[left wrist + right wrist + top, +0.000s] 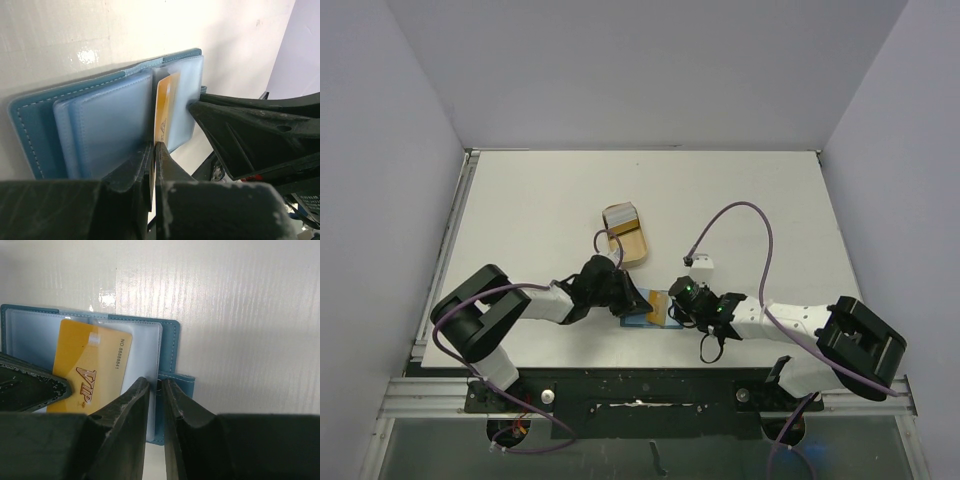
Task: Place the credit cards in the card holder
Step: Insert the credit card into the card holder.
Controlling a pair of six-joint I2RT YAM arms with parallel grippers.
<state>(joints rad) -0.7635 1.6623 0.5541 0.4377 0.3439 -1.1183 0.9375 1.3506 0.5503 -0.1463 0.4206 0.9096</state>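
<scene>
You're barely started: your left gripper (pixel 154 146) has the orange card (pixel 92 367) pinched, seemingly partway into the open card holder (pixel 100 115) on the table (pixel 740 200), the right gripper (pixel 156 384) has its jaws nearly closed at the holder's edge (can't tell if it's clamping), and the other cards (pixel 618 216) sit in the tray (pixel 638 250).

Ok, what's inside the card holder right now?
One orange VIP card lies in the open card holder, against its light-blue pockets. Its lower end is covered by the left gripper pinching it, so whether it sits in a pocket cannot be seen.
</scene>
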